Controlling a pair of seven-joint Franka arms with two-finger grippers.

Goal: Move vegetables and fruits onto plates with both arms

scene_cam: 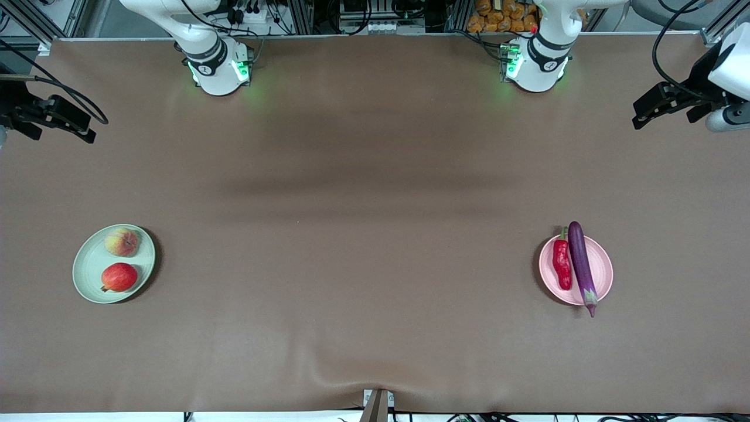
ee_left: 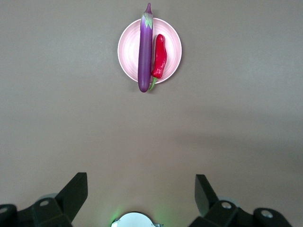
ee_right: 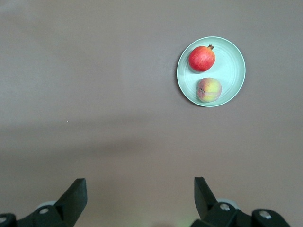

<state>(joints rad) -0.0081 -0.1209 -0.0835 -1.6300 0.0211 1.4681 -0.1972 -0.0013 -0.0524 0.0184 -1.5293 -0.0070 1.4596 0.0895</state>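
My left gripper (scene_cam: 641,117) hangs high over the left arm's end of the table (scene_cam: 363,246), its fingers (ee_left: 75,191) spread wide apart with nothing between them. My right gripper (scene_cam: 82,132) hangs the same way over the right arm's end, its fingers (ee_right: 75,194) just as wide and empty; both my arms wait, pulled well away from the plates. The pink plate (scene_cam: 603,272) lies toward my left arm's end, and on it rests the purple eggplant (scene_cam: 582,264), lengthwise, its stem end poking out past the rim on the side nearer the front camera. The red chili pepper (scene_cam: 562,265) lies just beside the eggplant on the same plate; the two look to be touching along their sides, though I cannot be sure of it. The green plate (scene_cam: 88,272) lies toward my right arm's end, well apart from the pink one. On it sit both fruits: the yellow-pink peach (scene_cam: 122,241) farther from the front camera, and the red fruit (scene_cam: 119,277) nearer, the two near each other but apart.
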